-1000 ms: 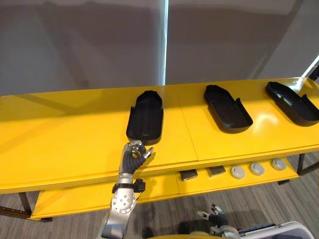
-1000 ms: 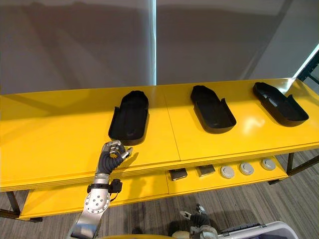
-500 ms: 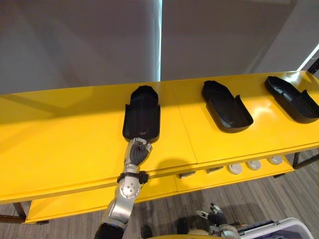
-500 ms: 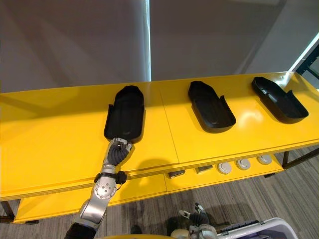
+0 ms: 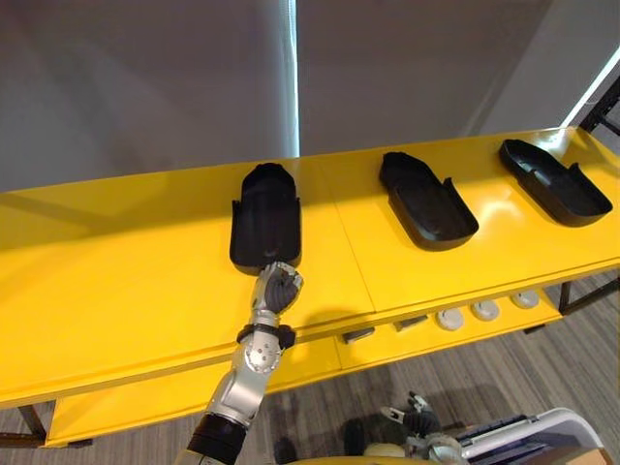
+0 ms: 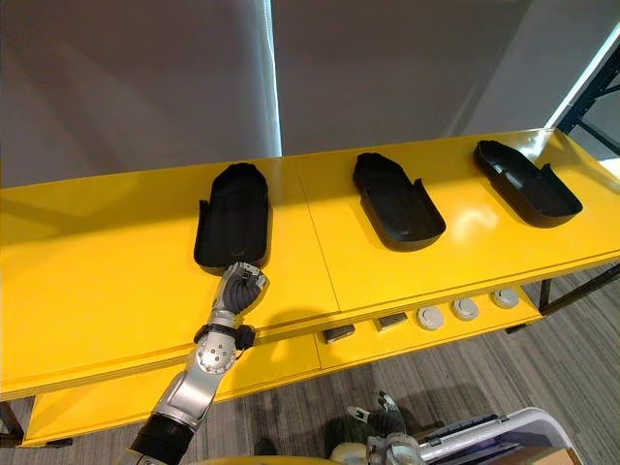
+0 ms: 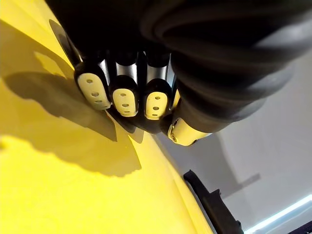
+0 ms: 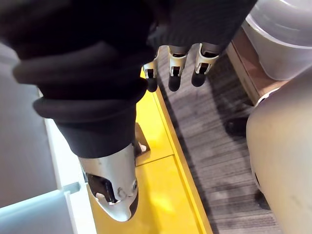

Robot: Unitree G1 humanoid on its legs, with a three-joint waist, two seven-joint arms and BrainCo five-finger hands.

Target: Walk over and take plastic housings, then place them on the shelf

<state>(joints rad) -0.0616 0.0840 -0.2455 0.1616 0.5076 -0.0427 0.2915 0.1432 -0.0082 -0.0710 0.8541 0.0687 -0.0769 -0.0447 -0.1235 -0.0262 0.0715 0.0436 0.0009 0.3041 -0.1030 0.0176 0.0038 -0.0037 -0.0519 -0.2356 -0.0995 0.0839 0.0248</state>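
Observation:
Three black plastic housings lie open side up on the yellow shelf top [image 5: 116,271]: a left one [image 5: 265,215], a middle one [image 5: 426,201] and a right one [image 5: 554,181]. My left hand [image 5: 277,289] reaches over the front edge. Its curled fingers [image 7: 124,95] rest against the near end of the left housing, with the thumb [image 7: 183,131] beside them and nothing held. My right hand [image 8: 175,63] hangs low by the floor with straight fingers and nothing in it.
On the lower shelf lie round grey discs [image 5: 484,310] and small dark blocks [image 5: 358,334]. A grey wall stands behind the shelf. A white bin [image 5: 542,436] sits on a brown wooden surface at the lower right.
My left hand has stayed at the left housing's near end and curled its fingers. That housing sits slightly farther back and straighter. The camera has shifted.

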